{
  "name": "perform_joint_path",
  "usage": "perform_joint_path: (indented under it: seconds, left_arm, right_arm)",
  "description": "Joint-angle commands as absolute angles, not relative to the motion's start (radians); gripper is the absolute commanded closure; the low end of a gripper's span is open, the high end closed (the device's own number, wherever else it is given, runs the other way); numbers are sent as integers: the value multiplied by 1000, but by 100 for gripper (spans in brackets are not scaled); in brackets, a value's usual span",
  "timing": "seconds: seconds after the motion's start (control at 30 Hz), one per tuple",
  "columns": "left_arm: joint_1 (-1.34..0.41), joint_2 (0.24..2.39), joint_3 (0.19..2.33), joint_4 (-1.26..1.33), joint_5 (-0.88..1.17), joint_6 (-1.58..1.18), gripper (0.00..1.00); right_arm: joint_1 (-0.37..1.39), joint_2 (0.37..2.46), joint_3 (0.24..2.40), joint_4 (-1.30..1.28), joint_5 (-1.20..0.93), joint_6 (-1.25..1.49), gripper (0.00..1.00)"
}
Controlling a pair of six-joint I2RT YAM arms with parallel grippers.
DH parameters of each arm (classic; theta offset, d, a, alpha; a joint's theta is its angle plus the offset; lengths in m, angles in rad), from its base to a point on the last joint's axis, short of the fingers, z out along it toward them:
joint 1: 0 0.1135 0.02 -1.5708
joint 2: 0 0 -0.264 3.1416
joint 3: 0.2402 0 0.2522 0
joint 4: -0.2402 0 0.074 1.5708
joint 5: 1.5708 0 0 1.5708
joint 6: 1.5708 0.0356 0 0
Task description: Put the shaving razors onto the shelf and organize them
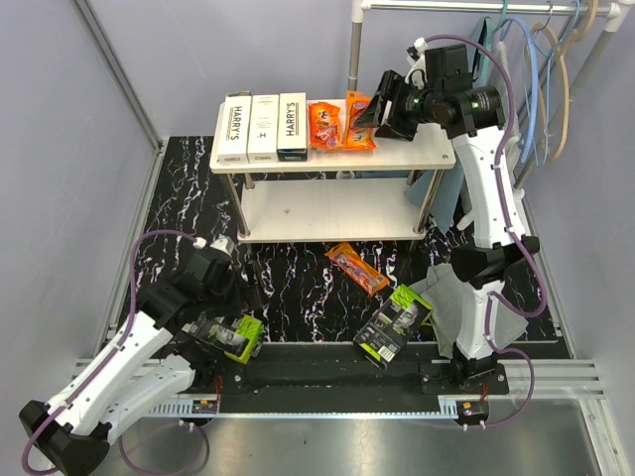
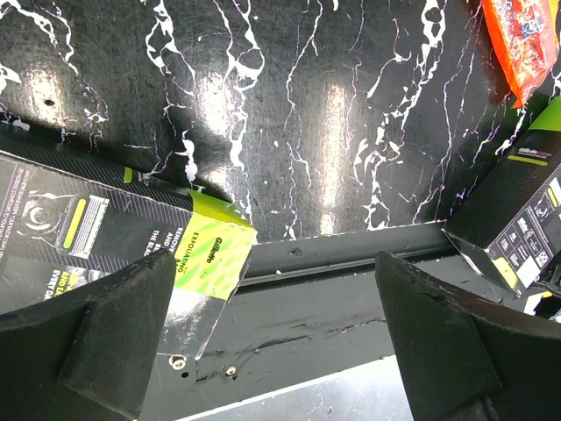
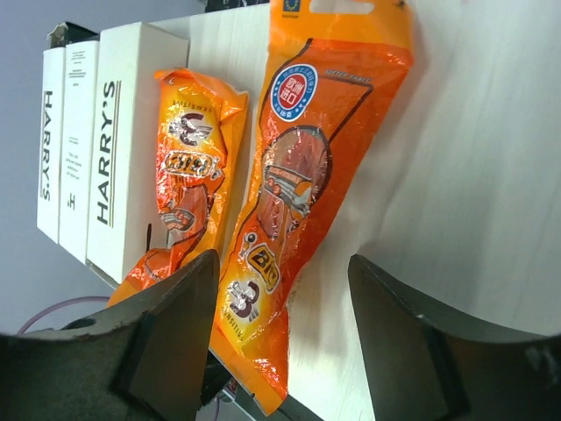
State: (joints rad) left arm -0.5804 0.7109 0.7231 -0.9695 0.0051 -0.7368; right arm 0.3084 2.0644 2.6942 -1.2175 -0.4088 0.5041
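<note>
Right claw (image 3: 280,294) hangs released over a slick, floppy orange pack (image 3: 302,175) on the shelf (image 1: 437,149), beside three stiff white HARRY'S boxes (image 1: 263,127). Left claw (image 2: 276,289), fingers spread, hovers at the corner of a cardboard box (image 2: 79,228) on the marbled surface (image 2: 289,114). The box looks light and rigid, likely best pinched across its narrow edges.

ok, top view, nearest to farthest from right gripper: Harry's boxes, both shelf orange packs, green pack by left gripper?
1. Right orange pack, at the right gripper.
2. Left orange pack, beside it.
3. Harry's boxes, left end of the shelf.
4. Green pack, by the left gripper.
</note>
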Motion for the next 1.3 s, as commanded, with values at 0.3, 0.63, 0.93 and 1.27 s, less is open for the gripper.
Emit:
perform_joint_path:
  seconds: [0.3,0.63,0.93,1.27]
  left_arm:
    - [-578,709,716,-925,20,-724,1]
    - [-578,716,719,-927,18,-721,1]
    - [-578,719,719,-923,18,-721,1]
    - [-578,719,716,-923,23,-722,1]
  right_arm:
    - [298,2055,2678,-1115,-288,515,25]
    - [298,2086,2658,-1052,-345,561,29]
    - [298,2074,2625,-1016,-419,577,34]
    - [316,2063,2577,-983,-433,574,32]
